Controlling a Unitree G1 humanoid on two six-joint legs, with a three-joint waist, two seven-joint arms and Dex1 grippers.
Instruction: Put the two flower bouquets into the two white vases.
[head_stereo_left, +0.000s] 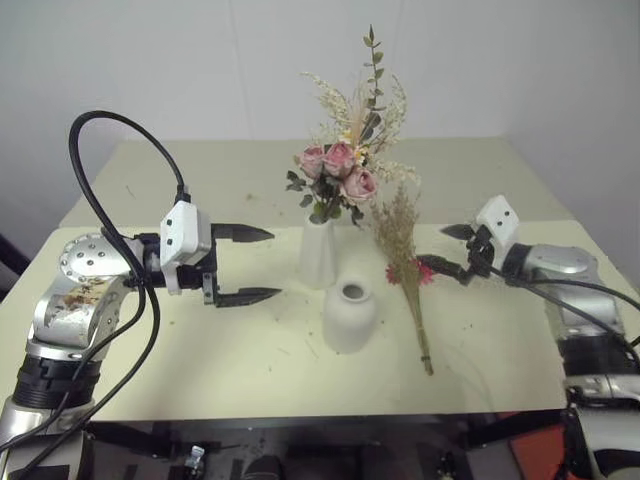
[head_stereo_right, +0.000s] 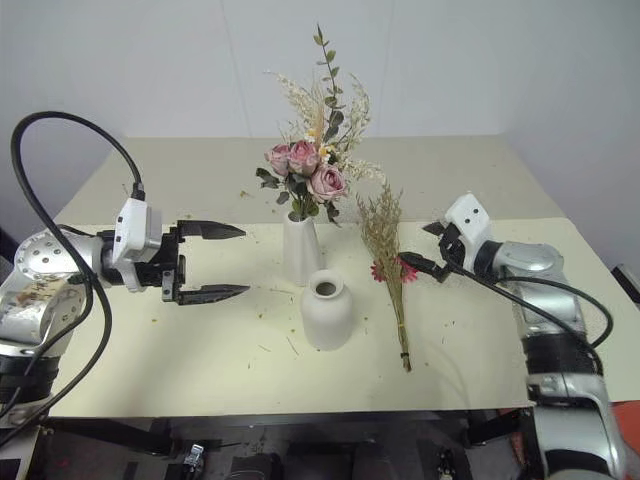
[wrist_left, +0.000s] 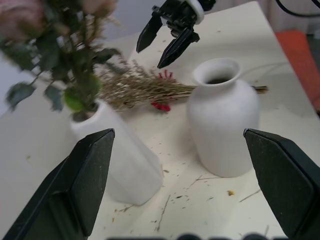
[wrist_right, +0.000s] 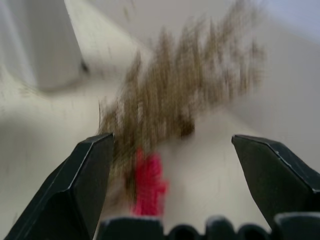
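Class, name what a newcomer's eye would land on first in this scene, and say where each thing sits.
The pink rose bouquet standing in the tall, narrow white ceramic vase at mid-table. Beside it stands the shorter rounded white vase, empty, with the brown wispy bouquet lying flat to its right, near the open right tool.

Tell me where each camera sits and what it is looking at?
Head eyes: look down at the cream table, both arms showing.
Left wrist: between the open left gripper, facing the round white ceramic vase and tall white cone vase.
Right wrist: between the open right gripper, facing the brown wispy bouquet.
Shared: that bouquet.
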